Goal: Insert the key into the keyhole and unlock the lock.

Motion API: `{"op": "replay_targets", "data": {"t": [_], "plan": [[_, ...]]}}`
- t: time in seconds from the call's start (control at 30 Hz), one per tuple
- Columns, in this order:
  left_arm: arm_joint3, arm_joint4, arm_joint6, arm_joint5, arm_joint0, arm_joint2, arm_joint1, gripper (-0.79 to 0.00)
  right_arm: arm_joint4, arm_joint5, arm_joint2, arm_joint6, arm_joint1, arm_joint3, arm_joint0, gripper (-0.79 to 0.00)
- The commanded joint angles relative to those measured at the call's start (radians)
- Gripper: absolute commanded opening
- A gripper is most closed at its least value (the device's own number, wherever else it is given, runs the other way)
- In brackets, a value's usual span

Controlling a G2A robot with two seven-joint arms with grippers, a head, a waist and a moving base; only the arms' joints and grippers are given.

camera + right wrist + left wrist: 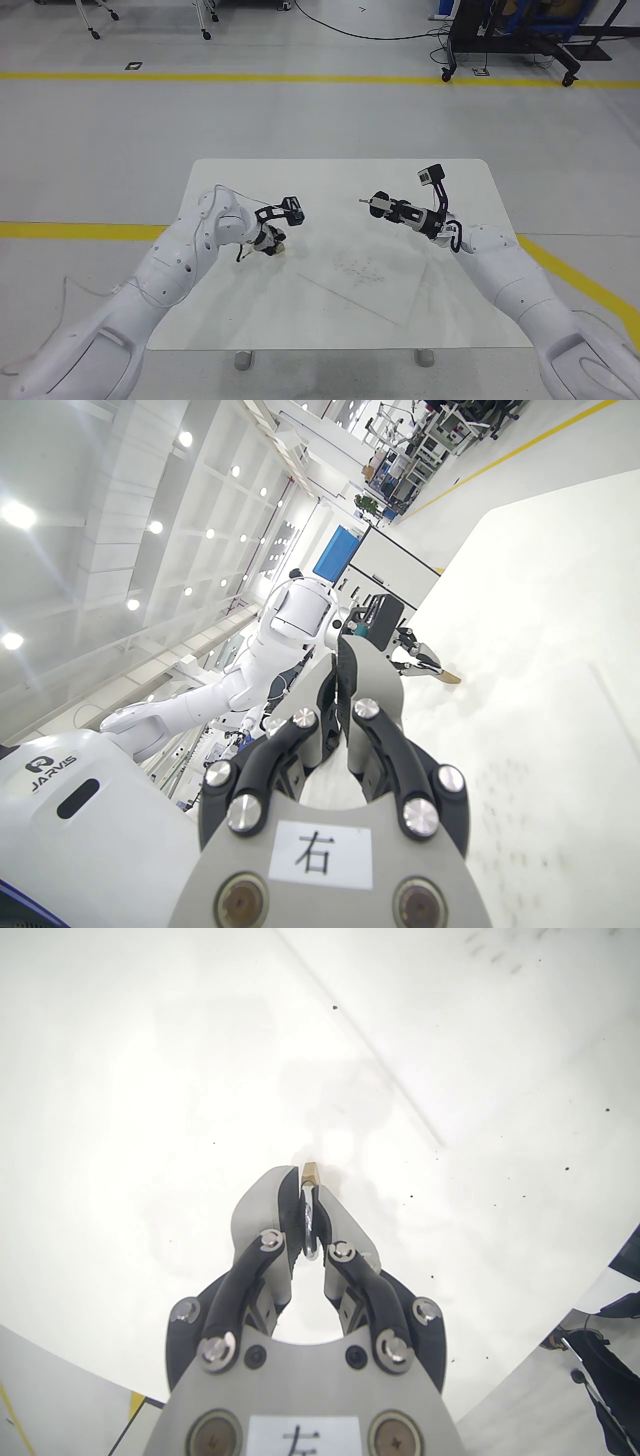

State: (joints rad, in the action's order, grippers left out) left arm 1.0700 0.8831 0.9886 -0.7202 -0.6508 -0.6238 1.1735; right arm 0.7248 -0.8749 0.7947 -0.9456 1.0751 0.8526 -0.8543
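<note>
White table (420,300) on a pale grey floor (300,120) crossed by yellow lines (250,77), beneath a high ceiling (125,475) with round lamps (155,526).

bare table (400,300) stretch between left claw (273,244) and right claw (370,203), well apart, lock (309,1174) and key (362,201) jutting toward it

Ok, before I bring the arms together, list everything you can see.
lock: one, brass body and silvery shackle, in the left gripper at the table's left half.
key: one, thin, silvery, sticking out of the right gripper toward the lock, apart from it.
table: one, white, scuffs near its middle.
floor lines: two, yellow, behind and beside the table.
left gripper: one, grey and black, shut on the lock's shackle.
right gripper: one, grey and black, shut on the key, over the table's right half.
</note>
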Motion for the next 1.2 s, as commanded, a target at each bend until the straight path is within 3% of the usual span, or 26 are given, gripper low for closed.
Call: {"op": "replay_targets", "data": {"t": [0.0,0.37,0.67,1.03,1.17], "plan": [[-0.009,-0.003,0.007,0.008,0.007,0.010,0.007,-0.785,0.000,0.000,0.000,0.000,0.000,0.000,0.000,-0.785],[-0.059,-0.044,-0.127,-0.067,0.013,-0.020,0.007,-0.785,0.000,0.000,0.000,0.000,0.000,0.000,0.000,-0.785],[-0.148,-0.116,-0.356,-0.282,-0.018,-0.109,-0.025,-0.785,0.000,0.000,0.000,0.000,0.000,0.000,0.000,-0.785],[-0.125,-0.138,-0.470,-0.292,-0.040,-0.093,-0.041,-0.785,0.000,0.000,0.000,0.000,0.000,0.000,0.000,-0.785],[-0.125,-0.063,-0.402,-0.256,-0.008,-0.067,-0.048,-0.785,0.000,0.000,0.000,0.000,0.000,0.000,0.000,-0.785]]}}
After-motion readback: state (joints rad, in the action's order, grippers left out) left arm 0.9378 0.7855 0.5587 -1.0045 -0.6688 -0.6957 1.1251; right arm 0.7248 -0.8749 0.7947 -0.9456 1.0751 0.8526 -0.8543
